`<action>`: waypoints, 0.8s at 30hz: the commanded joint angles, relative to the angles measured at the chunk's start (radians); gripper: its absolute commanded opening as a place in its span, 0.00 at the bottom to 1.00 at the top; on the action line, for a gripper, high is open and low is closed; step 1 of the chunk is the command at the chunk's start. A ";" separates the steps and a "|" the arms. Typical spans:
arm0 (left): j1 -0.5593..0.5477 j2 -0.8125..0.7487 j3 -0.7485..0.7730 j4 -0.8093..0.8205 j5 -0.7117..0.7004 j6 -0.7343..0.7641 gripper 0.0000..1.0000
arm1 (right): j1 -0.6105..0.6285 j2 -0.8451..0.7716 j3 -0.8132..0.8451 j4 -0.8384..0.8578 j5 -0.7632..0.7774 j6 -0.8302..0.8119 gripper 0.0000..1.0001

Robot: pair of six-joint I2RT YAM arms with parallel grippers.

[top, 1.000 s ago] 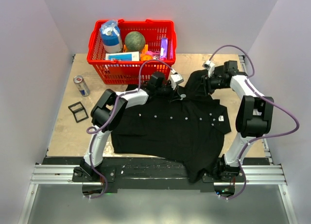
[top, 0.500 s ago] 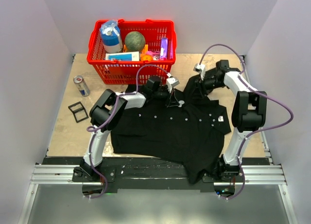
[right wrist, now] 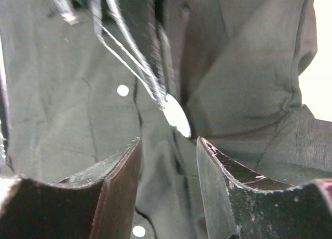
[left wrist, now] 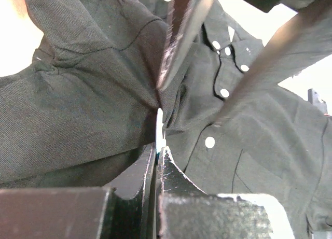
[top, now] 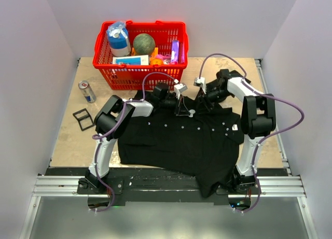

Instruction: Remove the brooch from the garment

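The garment (top: 181, 138), a black short-sleeved shirt with white buttons, lies spread over the table's middle. The brooch (top: 191, 113), a small silvery disc, sits near the collar, where the cloth is pulled up into a peak. My left gripper (top: 184, 109) is shut on the brooch's edge; the left wrist view shows a thin white sliver (left wrist: 160, 129) pinched at the closed tips (left wrist: 157, 148). My right gripper (top: 203, 102) is open just right of the brooch. In the right wrist view the brooch (right wrist: 176, 116) lies just beyond its open fingertips (right wrist: 168, 140), which straddle a fold of the shirt (right wrist: 244, 88).
A red basket (top: 140, 75) holding a carton, a ball and small packets stands at the back left, close behind the left arm. A drink can (top: 87, 91) and a black folded frame (top: 83, 118) lie at the left. A sleeve of the shirt hangs over the near table edge.
My right gripper has swung left and down towards the brooch and opened slightly. The left gripper, still shut, has shifted a little nearer with the brooch and the peak of cloth.
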 commanded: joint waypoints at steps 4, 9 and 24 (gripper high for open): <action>0.008 -0.026 0.001 0.030 0.047 -0.012 0.04 | 0.008 0.053 0.057 -0.038 0.029 -0.067 0.48; 0.008 -0.005 0.024 0.001 0.027 0.011 0.14 | 0.007 0.062 0.066 -0.030 0.035 -0.031 0.47; 0.014 0.038 0.040 0.000 0.035 0.006 0.19 | 0.037 0.064 0.040 0.115 0.062 0.153 0.43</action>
